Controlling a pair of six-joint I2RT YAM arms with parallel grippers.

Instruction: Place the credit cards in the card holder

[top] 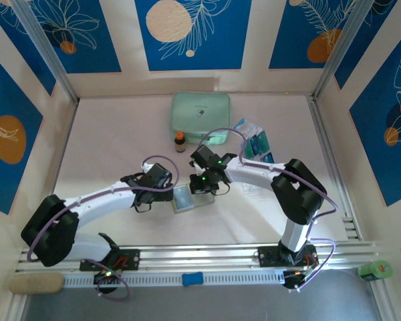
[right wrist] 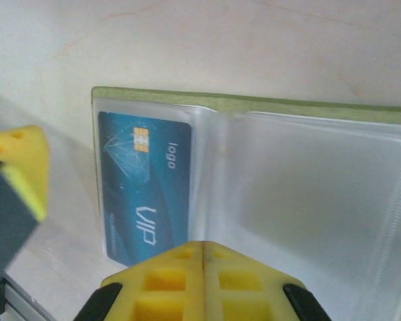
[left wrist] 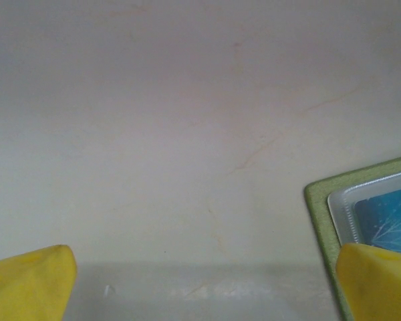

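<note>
I'm holding my left gripper [left wrist: 200, 284] spread wide, empty, just beside the card holder [right wrist: 307, 194], which is lying open on the table [left wrist: 187, 134]. My right gripper [right wrist: 204, 254] is hovering clenched shut at its near edge. One blue credit card [right wrist: 144, 194] is sitting in the clear pocket [right wrist: 207, 134] nearest my left gripper.

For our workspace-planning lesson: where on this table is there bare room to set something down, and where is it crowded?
Bare: the table back-left, between the left wall and the mint-green case. Crowded: the centre, where card holder, bottle and packet cluster.
</note>
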